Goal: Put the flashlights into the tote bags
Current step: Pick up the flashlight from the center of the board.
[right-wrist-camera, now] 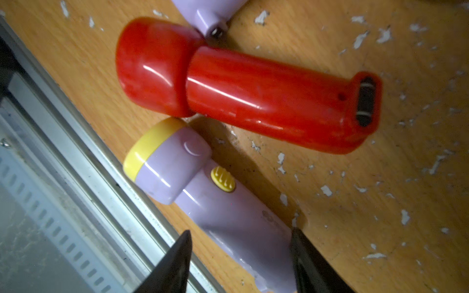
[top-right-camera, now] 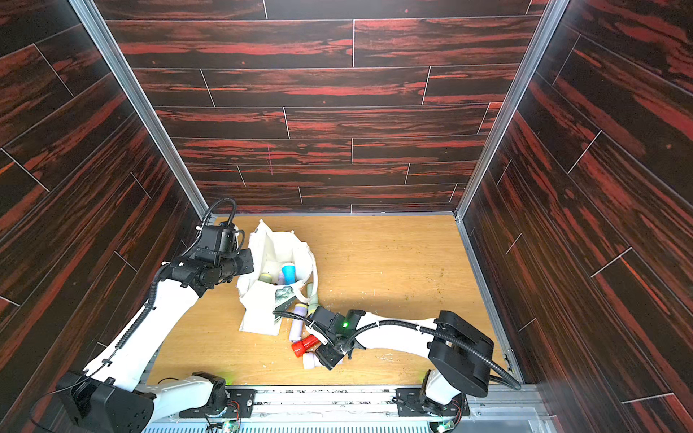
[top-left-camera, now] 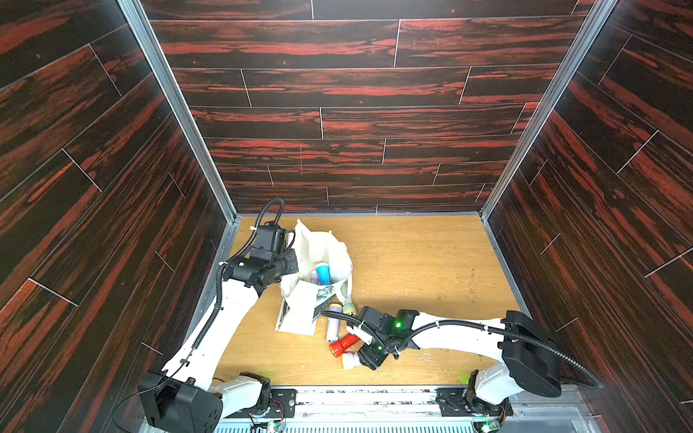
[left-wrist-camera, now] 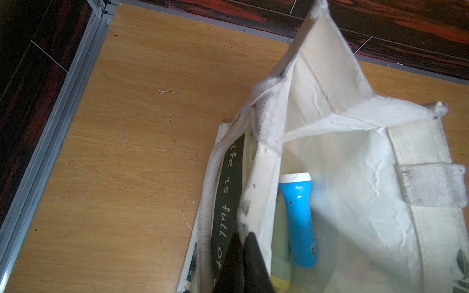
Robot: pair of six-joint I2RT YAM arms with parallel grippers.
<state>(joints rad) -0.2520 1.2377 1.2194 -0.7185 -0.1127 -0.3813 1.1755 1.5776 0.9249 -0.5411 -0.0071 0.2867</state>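
The left pincer (left-wrist-camera: 243,234) is pinched together on the side wall of the tote bag (left-wrist-camera: 330,76), at the dark strip with lettering. The bag's mouth stands open. Just past its fingertips, down inside the bag, lies a blue flashlight (left-wrist-camera: 299,218). Between that and the gripped wall sits a pale green flashlight (left-wrist-camera: 280,253) with a yellow head.

The right pincer (right-wrist-camera: 241,231) stands apart, low over the table (right-wrist-camera: 380,203), with its fingers either side of the tail of a lilac flashlight (right-wrist-camera: 218,203). One finger touches the body and the other shows a gap, so nothing is clamped. The flashlight's yellow-rimmed head points away from the pincer. Just beyond that head, right against it, lies a red flashlight (right-wrist-camera: 241,86). Farther out still, the butt of a second lilac flashlight (right-wrist-camera: 210,15) meets the red one's neck.
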